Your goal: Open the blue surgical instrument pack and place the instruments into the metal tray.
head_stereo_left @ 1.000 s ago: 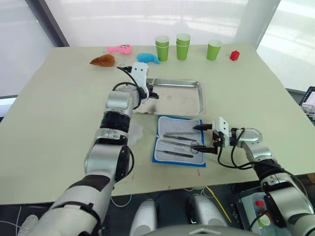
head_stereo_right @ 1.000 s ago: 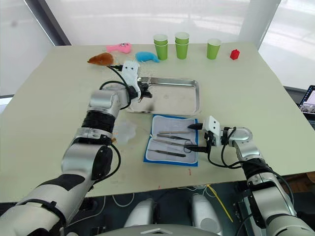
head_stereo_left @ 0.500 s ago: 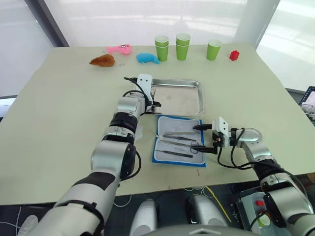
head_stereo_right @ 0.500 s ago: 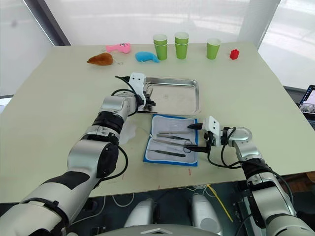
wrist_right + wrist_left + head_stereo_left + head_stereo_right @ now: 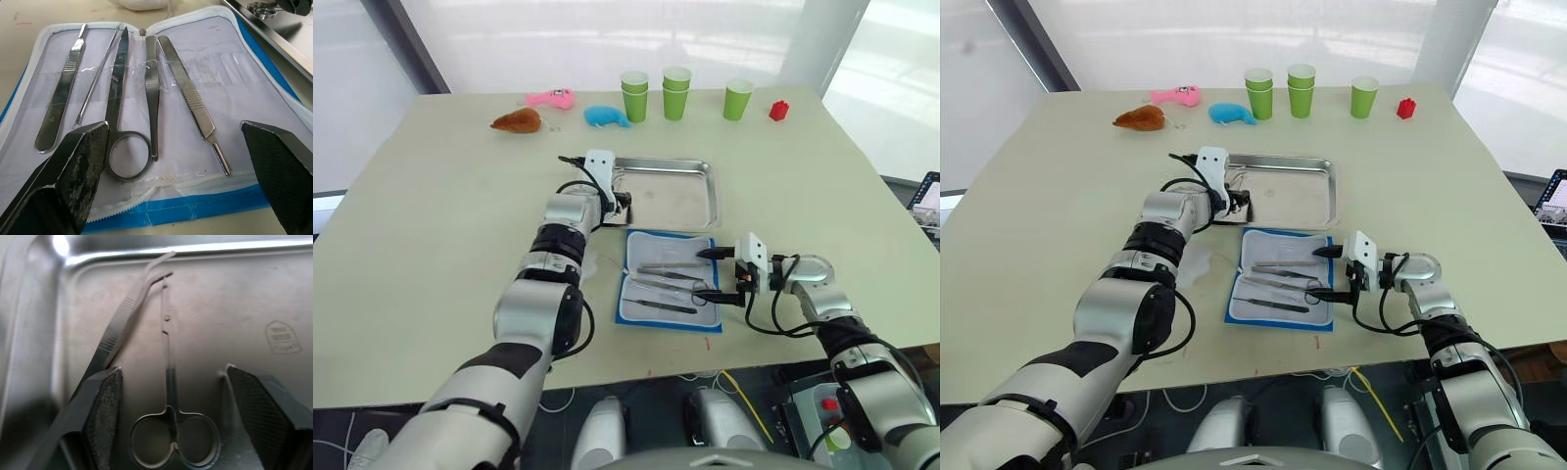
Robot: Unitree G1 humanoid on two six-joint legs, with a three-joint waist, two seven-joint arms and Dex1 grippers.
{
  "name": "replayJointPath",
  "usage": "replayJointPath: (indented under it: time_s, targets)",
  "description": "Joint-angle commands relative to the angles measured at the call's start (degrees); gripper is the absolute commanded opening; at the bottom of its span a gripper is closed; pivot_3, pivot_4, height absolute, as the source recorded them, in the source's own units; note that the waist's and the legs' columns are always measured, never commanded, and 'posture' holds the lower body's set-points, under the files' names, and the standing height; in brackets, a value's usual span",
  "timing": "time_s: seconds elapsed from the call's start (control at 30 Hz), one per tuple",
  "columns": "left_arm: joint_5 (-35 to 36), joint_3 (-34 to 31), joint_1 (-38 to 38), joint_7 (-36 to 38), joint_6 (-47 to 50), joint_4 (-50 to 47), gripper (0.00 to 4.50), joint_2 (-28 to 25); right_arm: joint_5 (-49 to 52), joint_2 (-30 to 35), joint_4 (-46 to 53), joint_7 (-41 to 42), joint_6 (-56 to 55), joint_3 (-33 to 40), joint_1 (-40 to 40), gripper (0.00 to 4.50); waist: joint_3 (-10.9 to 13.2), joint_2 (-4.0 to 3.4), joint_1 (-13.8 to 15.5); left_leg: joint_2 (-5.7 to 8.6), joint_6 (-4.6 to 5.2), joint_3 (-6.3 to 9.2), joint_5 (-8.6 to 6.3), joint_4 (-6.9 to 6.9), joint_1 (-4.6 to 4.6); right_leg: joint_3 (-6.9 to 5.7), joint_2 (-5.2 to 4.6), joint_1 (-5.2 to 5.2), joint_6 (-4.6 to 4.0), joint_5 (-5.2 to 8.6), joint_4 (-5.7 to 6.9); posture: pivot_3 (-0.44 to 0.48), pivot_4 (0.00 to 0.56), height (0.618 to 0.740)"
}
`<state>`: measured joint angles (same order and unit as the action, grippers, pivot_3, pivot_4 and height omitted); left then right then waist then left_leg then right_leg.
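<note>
The blue surgical instrument pack (image 5: 668,279) lies open on the table, pale lining up. Several silver instruments rest in its clear pockets, among them scissors (image 5: 120,98) and forceps (image 5: 151,88). My right gripper (image 5: 707,274) hovers open at the pack's right edge, fingers pointing over the instruments and touching none. The metal tray (image 5: 690,201) sits just behind the pack. My left gripper (image 5: 620,199) is low over the tray's left end and open. Small scissors (image 5: 168,357) lie on the tray floor between its fingers, with curved forceps (image 5: 122,318) beside them.
Green paper cups (image 5: 677,91) and a red block (image 5: 779,111) stand along the table's far edge. Pink (image 5: 551,98), blue (image 5: 607,117) and brown (image 5: 517,120) plush toys lie at the far left. A crumpled clear wrap (image 5: 582,262) lies left of the pack.
My left gripper sank onto the tray's left end, then opened; the small scissors now lie free between its fingers. The right gripper has stayed put.
</note>
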<state>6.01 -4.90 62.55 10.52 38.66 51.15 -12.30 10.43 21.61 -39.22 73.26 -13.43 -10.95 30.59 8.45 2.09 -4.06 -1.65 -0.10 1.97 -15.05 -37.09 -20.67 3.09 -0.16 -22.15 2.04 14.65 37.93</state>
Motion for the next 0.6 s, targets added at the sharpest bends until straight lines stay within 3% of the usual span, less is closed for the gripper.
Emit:
replayJointPath:
  time_s: [0.03, 0.27, 0.47, 0.6]
  targets:
    - [1.40, 1.15, 0.47, 4.75, 2.83, -10.30, 3.45, -1.16, -7.12, -0.30, -6.28, -1.65, 1.84, -5.10, -3.67, 4.50, 0.00, 0.00, -0.04, 0.00, 0.00, 0.00, 0.00, 0.00, 0.00, 0.00, 0.00, 0.00, 0.00, 0.00, 0.00, 0.000, 0.150, 0.740]
    - [6.04, 7.31, -7.68, 22.95, 8.32, -32.00, 3.45, -7.88, -7.11, -0.57, -6.22, -1.83, 1.88, -5.08, -3.66, 4.50, -0.02, -0.08, -0.25, -0.01, -0.08, 0.01, -0.01, 0.06, 0.07, 0.09, 0.01, 0.01, 0.00, 0.00, 0.01, 0.000, 0.150, 0.740]
    - [14.75, 5.23, -15.56, 39.71, 6.60, -43.86, 3.45, -15.83, -7.24, -0.87, -6.57, -1.87, 1.71, -5.11, -3.24, 4.50, 0.00, -0.10, -0.32, -0.09, -0.25, 0.05, 0.07, 0.22, 0.15, 0.11, 0.02, 0.00, -0.02, 0.01, -0.01, 0.000, 0.150, 0.740]
    - [19.60, 5.06, -22.33, 61.95, -4.78, -48.48, 3.45, -27.11, -7.31, -1.07, -6.57, -1.85, 1.73, -5.00, -3.14, 4.50, 0.03, -0.14, -0.90, -0.13, -0.26, -0.08, 0.07, 0.42, 0.31, 0.31, 0.06, 0.00, -0.07, 0.03, -0.04, 0.000, 0.150, 0.740]
